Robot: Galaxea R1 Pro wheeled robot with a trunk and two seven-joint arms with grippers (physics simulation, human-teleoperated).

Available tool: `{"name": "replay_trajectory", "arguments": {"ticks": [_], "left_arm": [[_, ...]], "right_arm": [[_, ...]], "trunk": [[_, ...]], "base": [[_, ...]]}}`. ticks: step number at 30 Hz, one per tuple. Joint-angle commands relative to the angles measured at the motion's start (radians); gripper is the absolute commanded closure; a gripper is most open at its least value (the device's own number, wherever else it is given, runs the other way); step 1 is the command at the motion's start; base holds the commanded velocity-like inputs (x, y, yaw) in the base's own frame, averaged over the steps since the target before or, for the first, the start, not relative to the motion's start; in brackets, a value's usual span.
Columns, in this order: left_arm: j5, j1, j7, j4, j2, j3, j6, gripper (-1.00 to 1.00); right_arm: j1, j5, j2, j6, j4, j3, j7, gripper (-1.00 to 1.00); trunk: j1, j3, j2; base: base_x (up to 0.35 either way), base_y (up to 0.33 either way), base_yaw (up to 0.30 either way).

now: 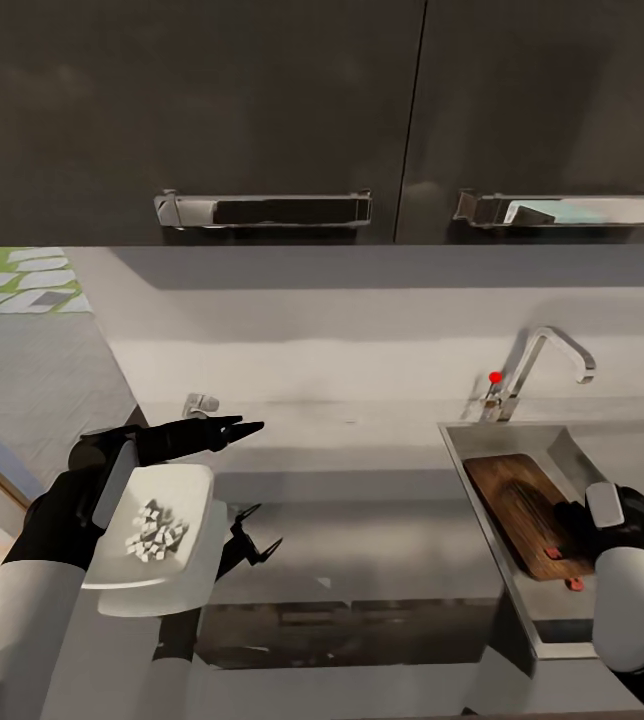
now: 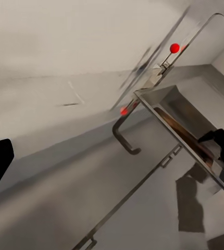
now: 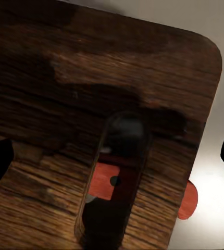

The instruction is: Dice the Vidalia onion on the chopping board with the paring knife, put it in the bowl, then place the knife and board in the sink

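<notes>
The sink (image 1: pixel 562 640) is set into the right end of the countertop (image 1: pixel 362 520), with the faucet (image 1: pixel 542 365) at its rear left corner. The chopping board (image 1: pixel 522 510) lies inside the sink along its left wall, and the paring knife (image 1: pixel 562 568) lies beneath the board's front end. The bowl (image 1: pixel 187 500) stands at the countertop's left end and contains the diced onion (image 1: pixel 155 531). Wall cabinets (image 1: pixel 292 110) hang above the countertop.
</notes>
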Motion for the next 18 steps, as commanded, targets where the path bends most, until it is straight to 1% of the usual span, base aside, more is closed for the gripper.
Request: {"name": "replay_trajectory", "arguments": {"ticks": [1,3,4,6,7,8,9,11,12,18], "left_arm": [[0.004,-0.001,-0.001,0.000,0.000,0.000,0.006,-1.00],[0.004,-0.001,-0.001,0.000,0.000,0.000,0.006,-1.00],[0.004,-0.001,-0.001,0.000,0.000,0.000,0.006,-1.00],[0.004,-0.001,-0.001,0.000,0.000,0.000,0.006,-1.00],[0.004,-0.001,-0.001,0.000,0.000,0.000,0.006,-1.00],[0.004,-0.001,-0.001,0.000,0.000,0.000,0.006,-1.00],[0.004,-0.001,-0.001,0.000,0.000,0.000,0.006,-1.00],[0.004,-0.001,-0.001,0.000,0.000,0.000,0.006,-1.00],[0.004,-0.001,-0.001,0.000,0.000,-0.001,0.006,-1.00],[0.004,-0.001,-0.001,0.000,0.000,-0.001,0.006,-1.00]], "right_arm": [[-0.001,-0.010,0.000,0.002,-0.001,0.020,0.010,-1.00],[-0.001,-0.010,0.000,0.002,-0.001,0.040,0.035,-1.00],[-0.001,-0.010,0.000,0.002,-0.001,0.060,0.064,-1.00],[-0.001,-0.010,0.000,0.003,-0.001,0.082,0.094,-1.00],[-0.001,-0.010,0.000,0.003,-0.001,0.105,0.123,-1.00],[-0.001,-0.009,0.000,0.003,-0.001,0.117,0.137,-1.00],[-0.001,-0.009,0.000,0.003,-0.001,0.145,0.160,-1.00],[-0.001,-0.009,0.000,0.003,-0.001,0.172,0.177,-1.00],[-0.001,-0.009,0.000,0.003,-0.001,0.196,0.189,-1.00],[-0.001,-0.009,0.000,0.003,-0.002,0.258,0.209,-1.00]], "trunk": [[0.001,-0.002,-0.002],[0.001,-0.002,-0.002],[0.001,-0.002,-0.002],[0.001,-0.002,-0.002],[0.001,-0.002,-0.002],[0.001,-0.002,-0.002],[0.001,-0.002,-0.002],[0.001,-0.002,-0.002],[0.001,-0.002,-0.002],[0.001,-0.002,-0.002]], "base": [[0.000,0.000,0.000],[0.000,0.000,0.000],[0.000,0.000,0.000],[0.000,0.000,0.000],[0.000,0.000,0.000],[0.000,0.000,0.000],[0.000,0.000,0.000],[0.000,0.000,0.000],[0.000,0.000,0.000],[0.000,0.000,0.000]]}}
